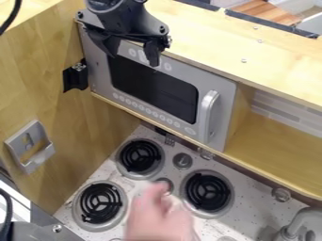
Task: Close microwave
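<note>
Claw (133,52) is open, 2 dark fingers (153,54) w/ a good gap b/w them, just air in the gap. It hangs down from the top edge of the view, a bit L of the mid. Tips point down in front of the top L part of the microwave (93,70). Can't tell from where I stand if they touch the front or hang just off it.

Microwave sits under the wood top (245,59), up against the wood wall on the L. Its door (221,89) looks shut or v. near shut; can't tell if it's all the way in. Door has a dark window (154,87), a row of round btns (148,111) under that & a big pale handle (206,113) on the R. Claw is up at the other end, well apart from the handle.

Down below is the stove w/ 3 black coils (207,190) & a round knob (182,161) b/w 2 of them. Tap (305,219) is at the bottom R. Gray holder (29,147) hangs on the L wall.
</note>
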Robot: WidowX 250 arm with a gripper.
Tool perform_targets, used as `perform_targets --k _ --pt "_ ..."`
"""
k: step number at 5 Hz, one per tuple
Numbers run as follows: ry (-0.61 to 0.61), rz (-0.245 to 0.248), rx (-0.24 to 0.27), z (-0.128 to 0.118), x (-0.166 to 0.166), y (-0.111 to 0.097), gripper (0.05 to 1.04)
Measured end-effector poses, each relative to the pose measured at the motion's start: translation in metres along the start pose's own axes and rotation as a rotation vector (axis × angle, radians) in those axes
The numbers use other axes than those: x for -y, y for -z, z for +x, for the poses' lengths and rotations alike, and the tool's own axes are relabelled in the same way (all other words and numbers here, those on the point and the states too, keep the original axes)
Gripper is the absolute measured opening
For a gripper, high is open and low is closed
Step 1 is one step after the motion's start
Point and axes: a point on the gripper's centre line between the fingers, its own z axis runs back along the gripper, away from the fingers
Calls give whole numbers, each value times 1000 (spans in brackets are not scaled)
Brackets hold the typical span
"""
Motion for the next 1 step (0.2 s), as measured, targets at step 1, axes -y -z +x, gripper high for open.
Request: perform_targets --k 1 --pt "0 0 0 0 0 0 998"
